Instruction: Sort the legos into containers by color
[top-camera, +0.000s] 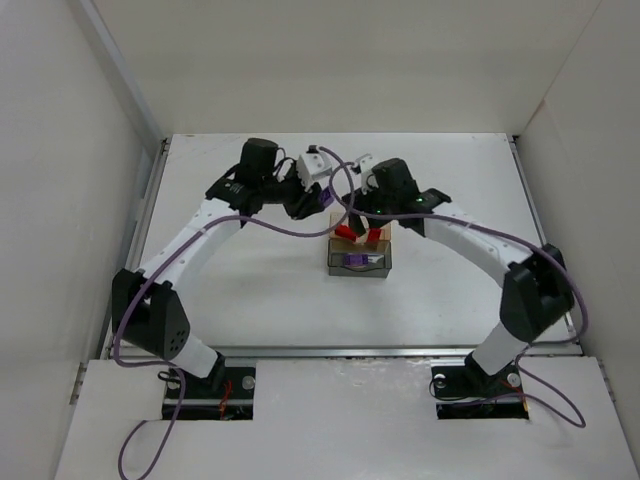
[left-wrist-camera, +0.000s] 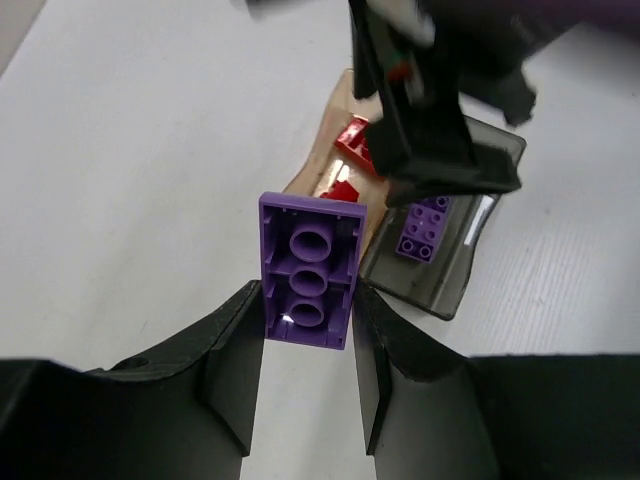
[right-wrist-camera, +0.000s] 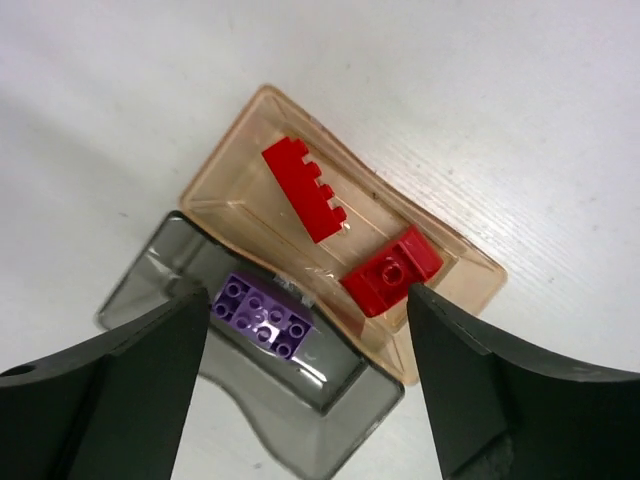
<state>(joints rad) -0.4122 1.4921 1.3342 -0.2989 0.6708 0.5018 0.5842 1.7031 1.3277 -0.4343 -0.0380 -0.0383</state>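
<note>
Arms (top-camera: 205, 228) arched, fingers (right-wrist-camera: 120, 380) seemingly over containers (right-wrist-camera: 232, 190)

Containers: 2 trays joined side by side, 1 amber tray (right-wrist-camera: 222, 192) and 1 grey tray (right-wrist-camera: 148, 292).

Legos in view: 4 in total.
- Red: 2, the first red brick (right-wrist-camera: 305, 188) and the second red brick (right-wrist-camera: 392, 271). The first shows 4 studs along 1 edge.
- Purple: 2, the loose purple brick (right-wrist-camera: 262, 316) and the gripped purple brick (left-wrist-camera: 308, 270). The gripped one shows 3 round tubes on its underside.

Count per tray: amber 2, grey 1. Outside the trays: 1.

Arms: 2. Grippers: 2, the left gripper (left-wrist-camera: 308, 302) and the right gripper (right-wrist-camera: 308, 302), with 2 fingers each.
</note>
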